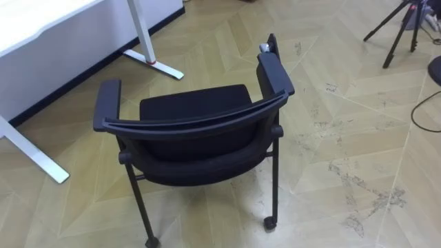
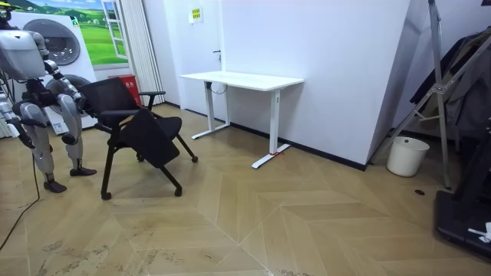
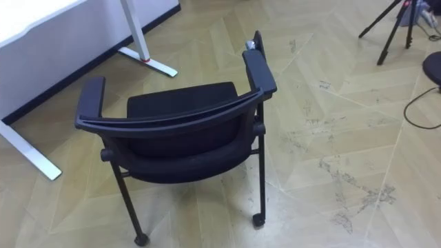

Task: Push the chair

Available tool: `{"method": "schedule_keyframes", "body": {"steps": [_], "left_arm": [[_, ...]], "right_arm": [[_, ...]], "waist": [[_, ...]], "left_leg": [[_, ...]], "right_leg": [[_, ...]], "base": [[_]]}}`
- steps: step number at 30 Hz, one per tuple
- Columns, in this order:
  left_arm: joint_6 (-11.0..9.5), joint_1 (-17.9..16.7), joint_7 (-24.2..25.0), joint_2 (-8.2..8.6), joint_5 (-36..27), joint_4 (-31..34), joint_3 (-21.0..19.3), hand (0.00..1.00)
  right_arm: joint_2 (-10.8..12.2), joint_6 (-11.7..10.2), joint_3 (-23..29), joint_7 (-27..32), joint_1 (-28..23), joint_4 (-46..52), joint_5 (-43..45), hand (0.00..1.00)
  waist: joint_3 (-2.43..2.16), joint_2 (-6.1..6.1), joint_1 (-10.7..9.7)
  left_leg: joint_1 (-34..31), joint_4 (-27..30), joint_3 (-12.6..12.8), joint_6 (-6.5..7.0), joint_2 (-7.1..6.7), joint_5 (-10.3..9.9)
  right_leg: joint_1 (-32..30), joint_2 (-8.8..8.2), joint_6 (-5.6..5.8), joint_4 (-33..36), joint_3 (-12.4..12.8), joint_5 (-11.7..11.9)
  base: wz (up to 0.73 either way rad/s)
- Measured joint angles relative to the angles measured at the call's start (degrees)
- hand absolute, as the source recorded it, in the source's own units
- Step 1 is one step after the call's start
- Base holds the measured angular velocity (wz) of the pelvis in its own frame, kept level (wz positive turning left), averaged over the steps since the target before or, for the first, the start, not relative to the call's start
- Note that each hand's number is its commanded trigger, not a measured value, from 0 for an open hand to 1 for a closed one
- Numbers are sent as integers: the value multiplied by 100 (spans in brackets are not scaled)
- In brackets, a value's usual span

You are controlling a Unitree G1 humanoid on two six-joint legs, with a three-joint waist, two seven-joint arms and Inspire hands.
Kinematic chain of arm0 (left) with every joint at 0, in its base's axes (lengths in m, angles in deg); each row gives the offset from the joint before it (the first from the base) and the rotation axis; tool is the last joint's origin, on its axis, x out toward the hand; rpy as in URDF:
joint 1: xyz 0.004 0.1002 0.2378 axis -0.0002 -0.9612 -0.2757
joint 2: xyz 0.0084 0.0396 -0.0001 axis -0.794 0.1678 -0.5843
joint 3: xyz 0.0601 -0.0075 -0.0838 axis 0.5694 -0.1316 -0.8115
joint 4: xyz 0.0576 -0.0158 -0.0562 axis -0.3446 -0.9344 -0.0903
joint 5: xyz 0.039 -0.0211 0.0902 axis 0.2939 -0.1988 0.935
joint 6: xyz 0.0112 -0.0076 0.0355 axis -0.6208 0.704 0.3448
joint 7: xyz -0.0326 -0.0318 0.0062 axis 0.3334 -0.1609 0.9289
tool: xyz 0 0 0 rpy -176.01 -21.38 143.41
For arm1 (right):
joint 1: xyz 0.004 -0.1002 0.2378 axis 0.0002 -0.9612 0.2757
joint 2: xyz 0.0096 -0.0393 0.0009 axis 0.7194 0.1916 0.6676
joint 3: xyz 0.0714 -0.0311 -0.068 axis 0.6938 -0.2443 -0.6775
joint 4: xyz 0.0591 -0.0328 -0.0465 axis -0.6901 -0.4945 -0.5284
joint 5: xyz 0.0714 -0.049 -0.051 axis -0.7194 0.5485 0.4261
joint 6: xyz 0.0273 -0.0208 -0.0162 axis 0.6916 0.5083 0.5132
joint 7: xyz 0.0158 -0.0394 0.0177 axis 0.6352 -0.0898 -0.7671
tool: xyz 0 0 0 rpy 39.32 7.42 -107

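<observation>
On the wooden parquet floor, near a white desk, a black castored armchair stands just before the robot. The left hand and right hand hang low at its sides. Whether their fingers are spread or closed cannot be told.

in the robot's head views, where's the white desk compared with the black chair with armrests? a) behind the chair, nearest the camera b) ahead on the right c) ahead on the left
c: the white desk fills the upper left corner beyond the black chair with armrests, while the dark tripod stands at the upper right.
</observation>
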Motion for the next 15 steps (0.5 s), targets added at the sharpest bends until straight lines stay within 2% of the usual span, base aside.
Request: {"method": "schedule_keyframes", "body": {"steps": [8,15], "left_arm": [[-115,-181,28,37,-190,42,-157,0],[-120,-297,32,29,-416,89,-232,0]], "right_arm": [[0,-2,10,3,-1,-1,118,0],[-1,0,42,4,3,-2,136,0]], "waist": [[-3,-38,43],[-2,-29,160]], "left_leg": [[-16,26,-143,-3,-11,-2],[-24,28,-185,-7,-13,-6]], "right_leg": [[30,5,1,-3,-114,-1],[37,7,1,-2,-122,0]], "base": [[9],[2]]}}
